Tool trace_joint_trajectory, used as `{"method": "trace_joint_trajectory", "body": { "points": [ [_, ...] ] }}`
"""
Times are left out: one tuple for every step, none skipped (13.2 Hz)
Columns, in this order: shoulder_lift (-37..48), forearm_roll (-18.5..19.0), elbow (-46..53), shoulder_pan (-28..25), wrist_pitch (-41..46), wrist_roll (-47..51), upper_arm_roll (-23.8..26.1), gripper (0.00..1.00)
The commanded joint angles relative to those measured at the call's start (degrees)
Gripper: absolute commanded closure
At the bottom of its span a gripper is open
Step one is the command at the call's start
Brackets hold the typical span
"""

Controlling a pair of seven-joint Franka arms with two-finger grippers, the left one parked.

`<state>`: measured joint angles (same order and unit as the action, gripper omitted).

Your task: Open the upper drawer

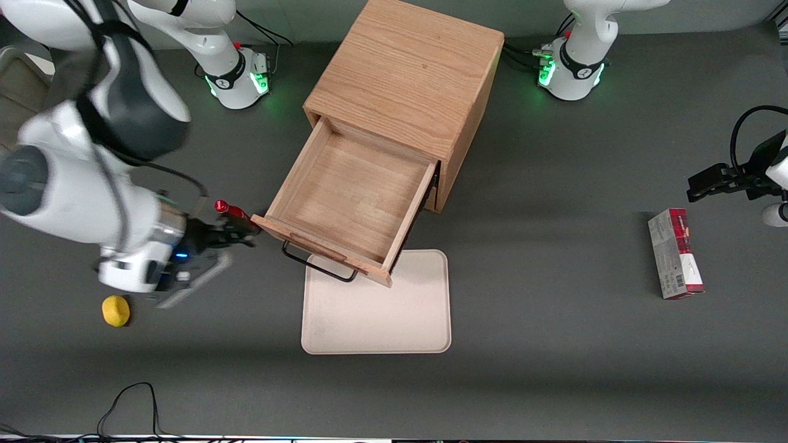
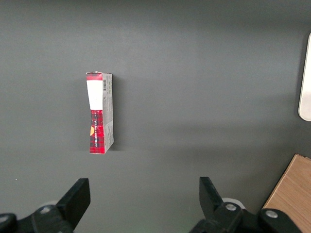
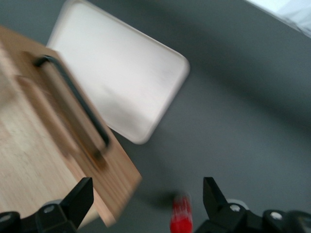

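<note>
The upper drawer (image 1: 354,197) of the light oak cabinet (image 1: 406,74) stands pulled far out, and its plain wooden inside holds nothing. Its black bar handle (image 1: 317,263) hangs over a cream tray. My gripper (image 1: 241,234) is open and holds nothing. It is beside the drawer front's corner toward the working arm's end, apart from the handle. The right wrist view shows the drawer front (image 3: 63,145), the handle (image 3: 73,104) and both open fingertips (image 3: 80,196). The lower drawer is hidden under the open one.
A cream tray (image 1: 375,314) lies on the table in front of the cabinet, partly under the drawer (image 3: 126,73). A red-capped bottle (image 1: 231,212) stands by my gripper (image 3: 181,218). A yellow object (image 1: 116,311) lies nearer the camera. A red box (image 1: 675,253) lies toward the parked arm's end (image 2: 99,112).
</note>
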<state>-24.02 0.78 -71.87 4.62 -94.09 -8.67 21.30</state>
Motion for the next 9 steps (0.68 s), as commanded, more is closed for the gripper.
{"method": "trace_joint_trajectory", "body": {
  "points": [
    [11.2,-4.3,-14.0,0.0,-1.1,3.9,-10.5,0.0],
    [13.6,-3.9,-17.2,0.0,-1.0,6.4,-12.2,0.0],
    [16.1,-3.3,-20.6,0.0,-1.1,8.8,-14.1,0.0],
    [19.2,-3.0,-24.1,0.0,-1.8,8.9,-15.0,0.0],
    [22.3,-1.8,-26.7,-0.1,-2.1,9.6,-15.0,0.0],
    [24.9,-0.3,-28.9,-0.1,-2.7,10.1,-15.0,0.0],
    [26.1,0.1,-29.3,-0.1,-2.6,10.1,-15.0,0.0],
    [26.1,0.5,-28.7,-0.1,-2.1,10.3,-15.1,0.0],
    [25.7,0.9,-27.9,0.0,-1.8,10.5,-15.1,0.0]
  ]
}}
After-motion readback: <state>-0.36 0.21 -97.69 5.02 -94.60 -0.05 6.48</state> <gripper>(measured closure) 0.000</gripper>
